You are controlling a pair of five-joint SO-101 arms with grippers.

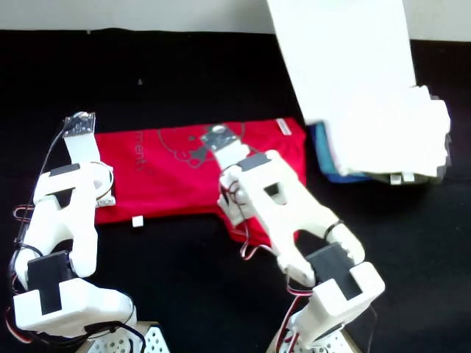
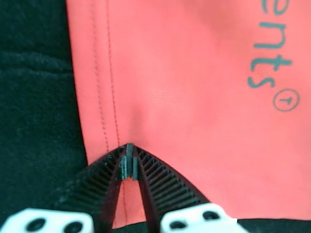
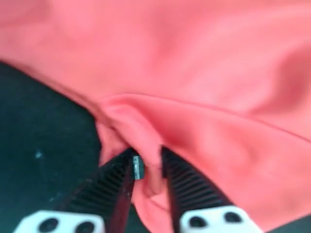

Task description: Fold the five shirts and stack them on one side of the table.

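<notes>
A red shirt (image 1: pixel 176 173) lies folded lengthwise across the middle of the black table (image 1: pixel 176 294). My left gripper (image 1: pixel 101 193) is at the shirt's left end; in the left wrist view the gripper (image 2: pixel 129 162) is shut with its tips resting on the stitched hem of the red shirt (image 2: pixel 194 97). My right gripper (image 1: pixel 234 217) is at the shirt's near edge, right of centre. In the right wrist view it (image 3: pixel 148 170) is shut on a raised fold of the red shirt (image 3: pixel 204 73). A stack of folded shirts (image 1: pixel 390 140), white on top and blue (image 1: pixel 324 158) beneath, sits at the back right.
A large white sheet-like cloth (image 1: pixel 342 51) reaches from the stack to the back wall. A small white tag (image 1: pixel 137 220) lies at the red shirt's near edge. Bare black table stretches in front of the shirt and along the far side.
</notes>
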